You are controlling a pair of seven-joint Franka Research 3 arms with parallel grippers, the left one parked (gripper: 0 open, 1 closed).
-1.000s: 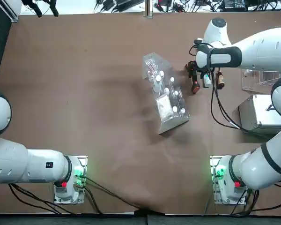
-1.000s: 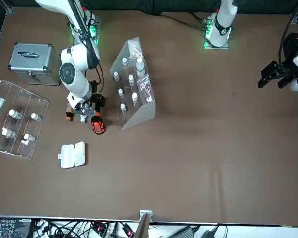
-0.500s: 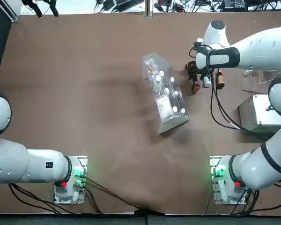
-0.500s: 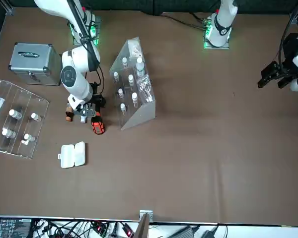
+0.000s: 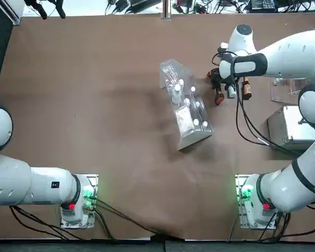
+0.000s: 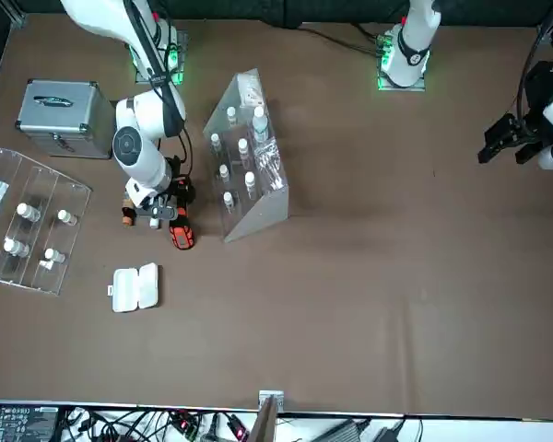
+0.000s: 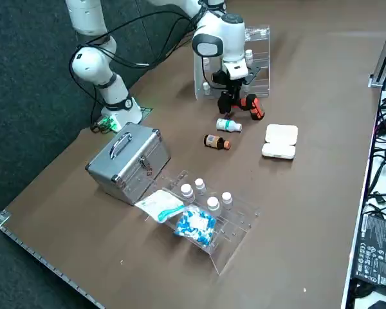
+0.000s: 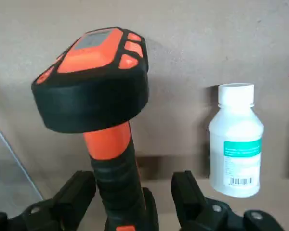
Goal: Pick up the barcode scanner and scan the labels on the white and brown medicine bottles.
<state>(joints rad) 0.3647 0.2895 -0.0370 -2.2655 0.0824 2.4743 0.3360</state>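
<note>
Straddling a black-and-orange barcode scanner (image 8: 91, 77), the right gripper (image 8: 133, 179) holds its jaws apart near a white plastic bottle (image 8: 236, 144), its green-banded label barcoded; an amber-brown bottle (image 7: 217, 141) lies nearby on the brown table (image 7: 302, 212).

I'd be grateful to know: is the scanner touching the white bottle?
Apart: the right wrist view shows bare tabletop between the scanner's head and the white bottle, with the right gripper at the handle.

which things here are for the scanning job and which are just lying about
For the job:
- barcode scanner, right claw at its handle
- white bottle
- brown bottle

Just lying about:
- silver case
- open white box
- clear vial racks
</note>
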